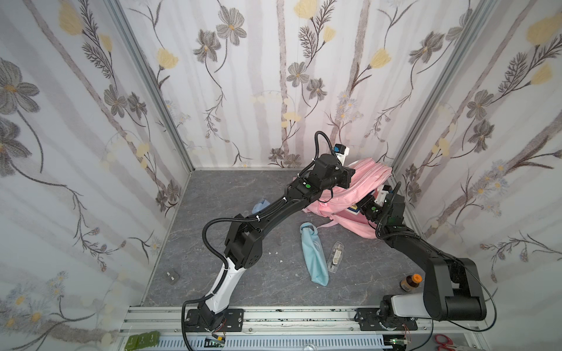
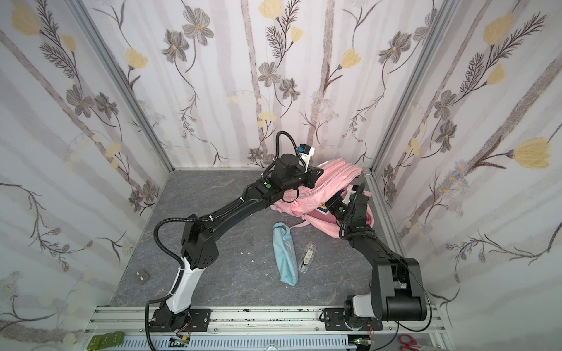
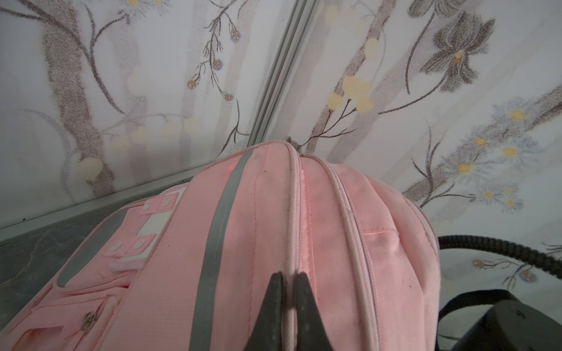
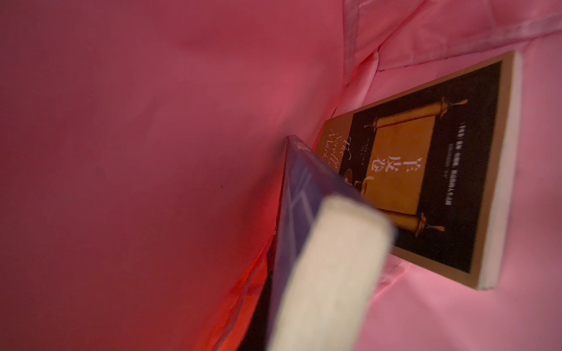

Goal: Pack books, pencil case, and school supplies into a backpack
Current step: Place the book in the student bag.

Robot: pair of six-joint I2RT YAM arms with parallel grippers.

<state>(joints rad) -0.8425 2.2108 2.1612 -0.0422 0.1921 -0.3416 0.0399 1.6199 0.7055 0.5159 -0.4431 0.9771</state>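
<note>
The left gripper [image 3: 289,299] is clenched on a piped seam on the top of the backpack [image 3: 243,212]; its two dark fingers [image 3: 275,304] press the seam from both sides. The right gripper [image 1: 362,205] reaches into the open mouth of the backpack and grasps the navy book [image 4: 301,194], which points into the pink inside. The page edge of this book is blurred in the right wrist view. Deeper inside, the brown book [image 4: 425,182] lies flat against the lining.

The backpack stands in the far right corner of the grey table [image 1: 243,188], close to both walls. In both top views the pencil case [image 1: 314,255] lies on the table in the middle, and the clear case [image 1: 334,255] lies just beside it. The pale-blue item [image 1: 261,206] is partly hidden behind the left arm. A brown bottle [image 1: 410,282] stands near the base of the right arm.
</note>
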